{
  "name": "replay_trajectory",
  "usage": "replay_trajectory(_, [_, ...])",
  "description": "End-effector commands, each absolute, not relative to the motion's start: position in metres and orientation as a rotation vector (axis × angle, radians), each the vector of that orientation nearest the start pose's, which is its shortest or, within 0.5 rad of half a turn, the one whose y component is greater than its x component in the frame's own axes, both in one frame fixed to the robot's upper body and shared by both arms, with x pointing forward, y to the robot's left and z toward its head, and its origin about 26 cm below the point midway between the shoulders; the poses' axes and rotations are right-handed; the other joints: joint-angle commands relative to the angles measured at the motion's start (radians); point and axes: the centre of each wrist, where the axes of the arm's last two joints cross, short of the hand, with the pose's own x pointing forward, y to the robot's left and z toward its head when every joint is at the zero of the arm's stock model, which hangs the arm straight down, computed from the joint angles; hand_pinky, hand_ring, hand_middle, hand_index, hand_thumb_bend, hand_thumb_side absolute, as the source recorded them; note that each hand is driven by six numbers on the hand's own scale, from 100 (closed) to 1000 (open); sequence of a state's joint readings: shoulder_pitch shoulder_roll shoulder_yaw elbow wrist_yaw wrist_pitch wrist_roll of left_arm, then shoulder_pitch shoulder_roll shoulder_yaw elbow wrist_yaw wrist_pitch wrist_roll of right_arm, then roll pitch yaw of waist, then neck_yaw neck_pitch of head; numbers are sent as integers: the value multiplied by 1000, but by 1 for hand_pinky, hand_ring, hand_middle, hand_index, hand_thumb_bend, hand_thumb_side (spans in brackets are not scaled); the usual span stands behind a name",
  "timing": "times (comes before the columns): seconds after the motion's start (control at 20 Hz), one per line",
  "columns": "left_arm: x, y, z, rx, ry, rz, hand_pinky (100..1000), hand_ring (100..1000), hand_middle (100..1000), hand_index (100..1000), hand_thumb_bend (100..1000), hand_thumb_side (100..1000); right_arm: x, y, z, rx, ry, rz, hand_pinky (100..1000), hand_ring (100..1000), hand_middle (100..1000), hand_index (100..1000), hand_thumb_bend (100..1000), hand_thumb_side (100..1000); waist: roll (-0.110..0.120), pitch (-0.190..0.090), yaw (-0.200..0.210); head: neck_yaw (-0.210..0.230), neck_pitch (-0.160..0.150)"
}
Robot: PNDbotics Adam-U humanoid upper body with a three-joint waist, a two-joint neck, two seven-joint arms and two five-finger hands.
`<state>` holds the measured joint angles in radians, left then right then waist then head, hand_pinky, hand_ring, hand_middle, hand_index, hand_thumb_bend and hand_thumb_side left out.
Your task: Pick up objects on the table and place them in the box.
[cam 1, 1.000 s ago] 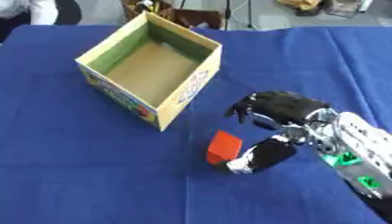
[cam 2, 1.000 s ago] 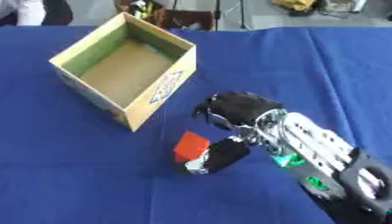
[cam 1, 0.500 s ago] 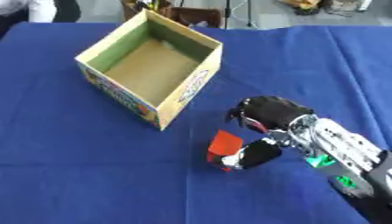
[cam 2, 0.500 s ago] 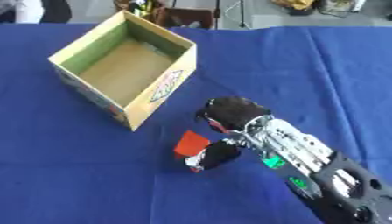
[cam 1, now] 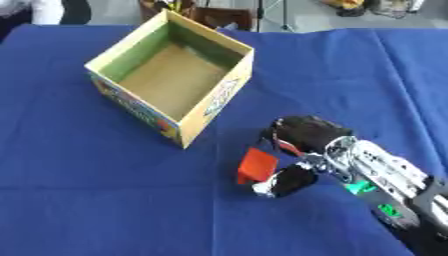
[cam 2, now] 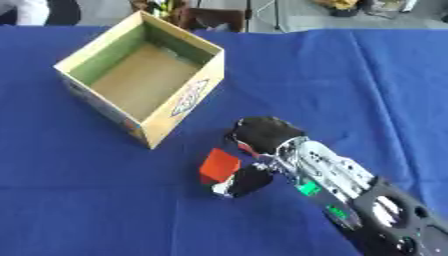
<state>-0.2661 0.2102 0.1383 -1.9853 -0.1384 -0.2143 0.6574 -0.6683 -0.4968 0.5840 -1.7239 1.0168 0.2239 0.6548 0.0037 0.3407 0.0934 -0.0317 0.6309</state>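
Note:
A small red block (cam 1: pixel 256 165) lies tilted on the blue tablecloth, just right of the open cardboard box (cam 1: pixel 213 101). The box is empty, with a bare brown floor and green inner walls. My right hand (cam 1: pixel 306 134) comes in from the lower right and closes around the block. Its curled fingers sit at the block's upper right and its thumb (cam 1: pixel 283 182) presses against the lower right edge. The left hand shows in neither view.
Blue cloth (cam 1: pixel 79 200) covers the whole table, with wide bare areas at the left front and far right. Dark furniture and stands (cam 1: pixel 223 12) line the far edge behind the box.
My right hand has moved down beside the block and its fingers and thumb have closed in on it. The block now looks tilted. The box has not moved.

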Motion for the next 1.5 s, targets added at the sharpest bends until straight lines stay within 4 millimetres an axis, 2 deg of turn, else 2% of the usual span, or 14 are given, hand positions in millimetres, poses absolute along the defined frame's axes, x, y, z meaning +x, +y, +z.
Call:
replay_trajectory(0.05, [297,280,194,615,-2509,532,381,697,619,717,118,1000,343,-147,190,-946,-1320,1869,798,841,520,796,514,807,1,-15,1,-5,-8])
replay_trajectory(0.25, [297,280,194,616,-2509,530,380,698,619,716,118,1000,343,-146,188,-941,-1330,1865,779,825,480,754,452,825,2,-13,2,-6,-8])
replay_trajectory(0.4, [297,280,194,614,-2509,529,380,699,620,716,118,1000,342,-145,190,-945,-1354,1855,767,814,456,731,370,847,1,-13,3,-5,-9])
replay_trajectory(0.6, [297,280,194,615,-2508,528,379,699,620,716,118,1000,340,-144,193,-949,-1384,1840,741,791,412,693,175,859,1,-12,6,-6,-8])
replay_trajectory(0.7, [297,280,194,615,-2509,528,379,700,620,715,119,1000,339,-144,193,-945,-1390,1835,735,784,395,670,118,848,1,-12,8,-6,-8])
replay_trajectory(1.05, [297,280,194,615,-2509,526,378,701,621,714,118,1000,337,-145,200,-938,-1439,1794,685,740,342,605,100,779,1,-11,11,-7,-10])
replay_trajectory(1.5, [297,279,194,615,-2508,521,368,703,622,713,116,1000,327,-150,229,-999,-1534,1738,653,715,307,565,100,717,2,-12,14,-5,-7])
